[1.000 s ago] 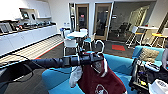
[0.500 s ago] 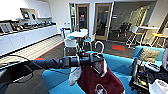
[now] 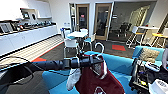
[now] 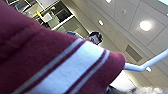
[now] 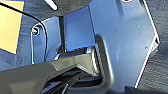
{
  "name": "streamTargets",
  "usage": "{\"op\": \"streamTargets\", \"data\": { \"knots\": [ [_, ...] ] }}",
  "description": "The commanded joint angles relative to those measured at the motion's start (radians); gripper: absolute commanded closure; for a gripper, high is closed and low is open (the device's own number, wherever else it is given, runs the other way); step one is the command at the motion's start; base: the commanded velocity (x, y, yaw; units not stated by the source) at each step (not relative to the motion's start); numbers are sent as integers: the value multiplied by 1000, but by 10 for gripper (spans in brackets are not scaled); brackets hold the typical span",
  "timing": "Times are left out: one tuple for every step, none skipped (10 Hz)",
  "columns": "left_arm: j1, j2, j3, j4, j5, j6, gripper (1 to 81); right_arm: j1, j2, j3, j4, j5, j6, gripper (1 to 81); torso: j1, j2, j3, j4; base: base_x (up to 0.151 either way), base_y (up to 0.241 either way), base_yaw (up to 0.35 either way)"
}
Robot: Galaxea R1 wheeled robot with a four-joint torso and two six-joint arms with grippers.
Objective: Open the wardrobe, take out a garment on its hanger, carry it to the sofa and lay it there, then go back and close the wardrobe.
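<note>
Garment [image 3: 100, 82] over blue sofa [image 3: 120, 66], kitchen counter [image 3: 27, 37] beyond.

White worktop [image 3: 27, 37] with cabinets lined the left wall. Small white table [image 3: 77, 34] and chairs [image 3: 70, 44] stood on dark carpet with red patches [image 3: 119, 47]. Wooden glass doors [image 3: 102, 21] behind. Round ceiling lights [image 4: 145, 25] were on.

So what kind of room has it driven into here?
It looks like an office break room or lounge. A long white counter with appliances runs along the left wall, a small café table with white chairs stands mid-room, and a bright blue sofa sits in front, before glass doors.
</note>
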Motion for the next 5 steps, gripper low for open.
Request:
{"op": "streamTargets", "data": {
  "knots": [
    [-186,3,25,37,-53,20,811,29,5,6,4,-45,-3,10,0,0,0,0,0,0,0],
    [-183,3,25,37,-53,20,811,29,5,6,4,-45,-3,10,0,0,0,0,0,0,0],
    [-183,3,25,38,-53,20,811,30,5,6,3,-45,-3,10,0,0,0,0,0,0,0],
    [-182,3,23,38,-53,20,811,30,5,6,3,-45,-3,10,0,0,0,0,0,0,0],
    [-180,3,22,41,-53,20,811,30,5,6,3,-46,-3,10,0,0,0,0,0,0,0]
  ]
}}
